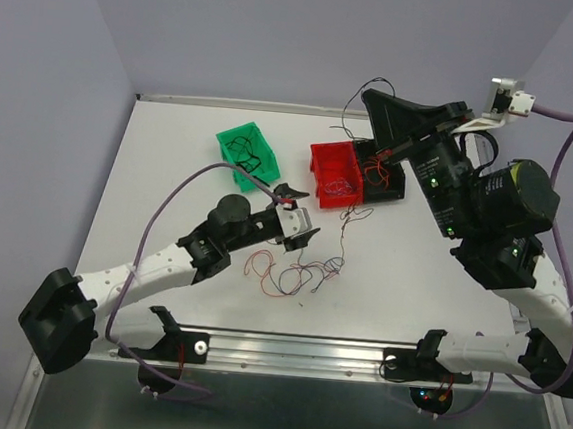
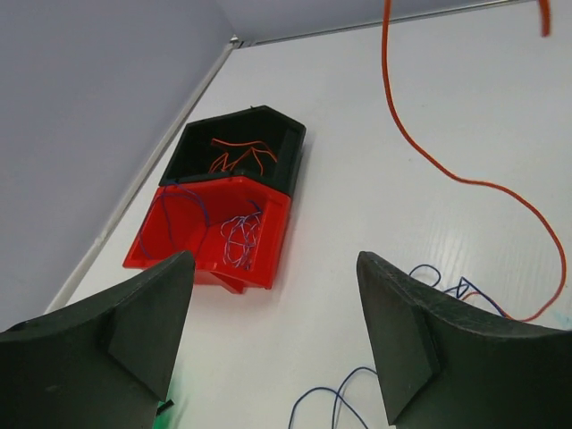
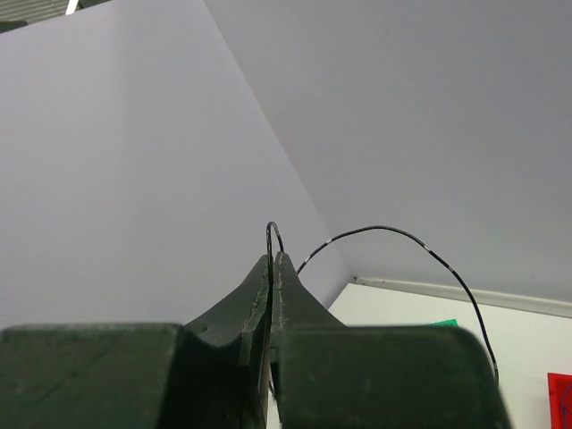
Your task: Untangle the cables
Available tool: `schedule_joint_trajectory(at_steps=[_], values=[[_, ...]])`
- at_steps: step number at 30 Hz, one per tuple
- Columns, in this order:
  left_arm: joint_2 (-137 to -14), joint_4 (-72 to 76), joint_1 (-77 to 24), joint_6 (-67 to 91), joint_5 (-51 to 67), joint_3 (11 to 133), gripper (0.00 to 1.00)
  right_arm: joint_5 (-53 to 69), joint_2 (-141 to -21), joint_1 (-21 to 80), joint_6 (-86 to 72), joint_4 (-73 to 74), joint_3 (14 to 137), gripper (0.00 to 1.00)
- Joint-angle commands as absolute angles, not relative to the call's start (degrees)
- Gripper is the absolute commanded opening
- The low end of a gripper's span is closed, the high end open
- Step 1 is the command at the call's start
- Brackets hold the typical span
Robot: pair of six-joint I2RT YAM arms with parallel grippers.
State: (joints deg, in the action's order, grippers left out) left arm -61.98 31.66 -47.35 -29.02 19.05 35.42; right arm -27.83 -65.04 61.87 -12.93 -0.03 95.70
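On the bench [image 1: 159,183]: one strand held high

The cables [image 1: 297,271] lie knotted at mid-bench. One black strand [image 3: 393,231] is pinched aloft in the right gripper [image 3: 273,259] jaws. Left gripper [image 2: 268,344] jaws stand spread. Judged a sorting step; next calls for carrying it to the green bin [image 1: 247,151].

White arm links [image 1: 151,268], black joints [image 1: 56,320], lilac cables [image 1: 556,114], matte black claw fingers [image 2: 407,335]
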Motion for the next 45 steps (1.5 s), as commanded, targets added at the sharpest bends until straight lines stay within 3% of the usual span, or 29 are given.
schedule_joint_trajectory(at_steps=[1,4,8,14,27,37,40,41,44,45], values=[[-67.40,36.38,-46.41,-24.61,20.38,40.78,0.84,-25.75,-65.74,61.96,-14.33,-3.86,94.48,0.00],[-70.82,37.26,-43.70,-21.55,24.85,43.76,0.84,-25.31,-65.92,61.96,-14.41,-4.83,94.04,0.00],[-72.25,37.61,-38.85,-18.11,39.87,45.62,0.82,-25.31,-65.66,61.96,-13.89,-5.54,93.43,0.01],[-70.66,39.90,-36.83,-16.97,46.92,41.31,0.81,-25.84,-64.25,61.88,-12.83,-6.76,91.33,0.01],[-67.41,39.20,-36.04,-13.36,53.79,41.13,0.79,-24.70,-61.35,61.96,-11.51,-12.48,85.52,0.01],[-78.91,40.17,-38.84,-10.55,49.40,47.28,0.77,-20.83,-61.35,61.88,-12.39,-16.87,83.32,0.00],[-81.11,35.62,-42.18,-14.22,43.09,49.48,0.55,-20.39,-59.08,61.88,-12.66,-18.89,80.26,0.01],[-81.82,34.81,-42.71,-15.11,42.63,49.92,0.33,-20.39,-59.06,61.88,-12.74,-19.42,79.11,0.01],[-84.37,31.74,-43.07,-16.96,40.09,51.93,0.00,-21.18,-55.91,61.88,-13.09,-19.95,77.08,0.01],[-85.42,30.77,-43.07,-17.48,38.34,52.20,0.00,-21.53,-55.29,61.96,-13.10,-18.47,77.17,0.01]])
